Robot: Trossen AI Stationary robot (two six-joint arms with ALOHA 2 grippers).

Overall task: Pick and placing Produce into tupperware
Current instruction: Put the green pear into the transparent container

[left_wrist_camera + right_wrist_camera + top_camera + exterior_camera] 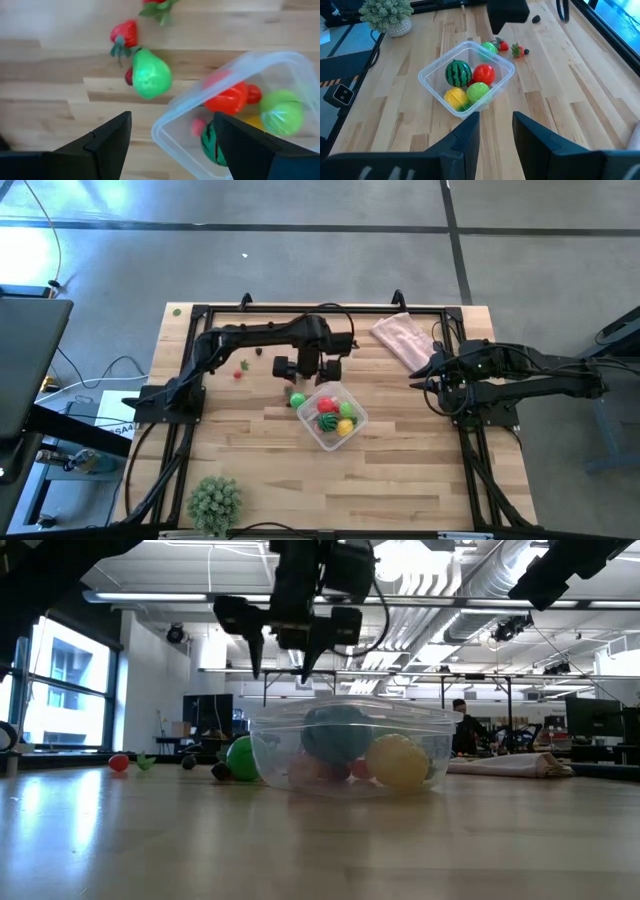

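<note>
The clear tupperware stands mid-table and holds a dark-striped green piece, a red one, a green one and a yellow one. A green pear lies on the wood just outside its far-left corner. Two strawberries lie farther off. My left gripper hangs open and empty, pointing down, above the tupperware's far-left corner. My right gripper waits open and empty at the table's right side.
A pink cloth lies at the far right. A spiky pale-green plant stands at the near left. A small red piece and a dark bit lie left of my left gripper. Bare wood stretches along the near edge.
</note>
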